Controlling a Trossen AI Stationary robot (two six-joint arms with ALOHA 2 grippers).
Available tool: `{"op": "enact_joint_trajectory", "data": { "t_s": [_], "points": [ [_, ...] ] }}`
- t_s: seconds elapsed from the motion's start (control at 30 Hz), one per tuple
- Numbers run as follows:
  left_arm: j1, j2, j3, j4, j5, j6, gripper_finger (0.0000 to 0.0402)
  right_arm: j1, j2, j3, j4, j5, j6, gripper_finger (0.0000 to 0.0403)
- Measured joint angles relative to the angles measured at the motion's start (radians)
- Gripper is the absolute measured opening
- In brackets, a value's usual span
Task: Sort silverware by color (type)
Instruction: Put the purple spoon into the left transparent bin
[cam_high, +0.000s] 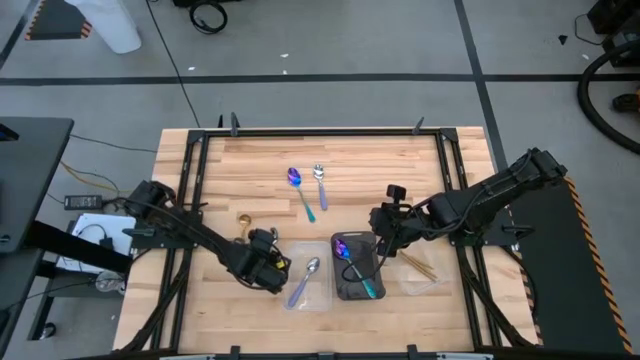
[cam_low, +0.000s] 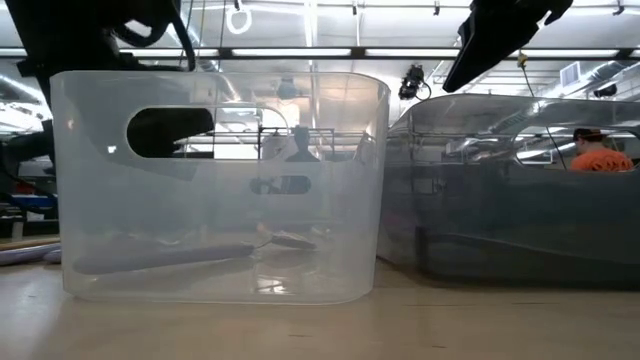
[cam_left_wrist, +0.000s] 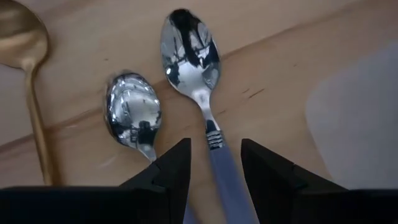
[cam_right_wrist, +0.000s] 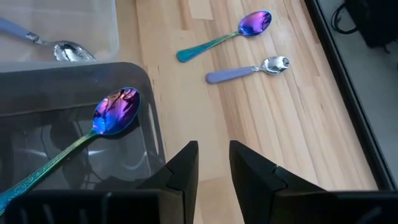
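My left gripper (cam_left_wrist: 214, 167) (cam_high: 268, 266) is open, low over the wood beside the clear tray (cam_high: 306, 288). Its fingers stand on either side of the lavender handle of a silver spoon (cam_left_wrist: 193, 59) without touching it. A second silver spoon (cam_left_wrist: 132, 115) lies just beside, its handle running under one finger, and a gold spoon (cam_left_wrist: 25, 46) (cam_high: 245, 218) lies farther off. My right gripper (cam_right_wrist: 213, 163) (cam_high: 384, 238) is open and empty at the dark tray's far right corner. An iridescent spoon (cam_right_wrist: 115, 112) lies in the dark tray.
The clear tray holds a silver spoon (cam_high: 310, 270) (cam_right_wrist: 65, 50) (cam_low: 170, 258). A third tray (cam_high: 425, 275) at the right holds gold pieces. An iridescent spoon (cam_high: 298, 188) (cam_right_wrist: 249, 26) and a lavender-handled silver spoon (cam_high: 320, 183) (cam_right_wrist: 264, 67) lie on the far middle of the table.
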Motion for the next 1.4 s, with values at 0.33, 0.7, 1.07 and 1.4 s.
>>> {"op": "enact_joint_trajectory", "data": {
  "t_s": [0.33, 0.7, 1.07, 1.4],
  "points": [
    [0.005, 0.064, 0.004, 0.020, 0.033, 0.017, 0.0148, 0.000, 0.000, 0.000, 0.012, -0.019, 0.000, 0.0100],
    [0.018, 0.086, 0.005, 0.038, 0.072, 0.041, 0.0080, 0.000, -0.001, -0.052, 0.091, -0.042, -0.026, 0.0100],
    [0.035, 0.093, 0.061, -0.046, 0.108, 0.033, 0.0053, 0.001, -0.001, -0.159, 0.220, -0.043, -0.035, 0.0100],
    [0.048, 0.092, 0.132, -0.139, 0.103, 0.072, 0.0053, 0.014, 0.000, -0.188, 0.280, -0.068, -0.071, 0.0100]
  ]
}}
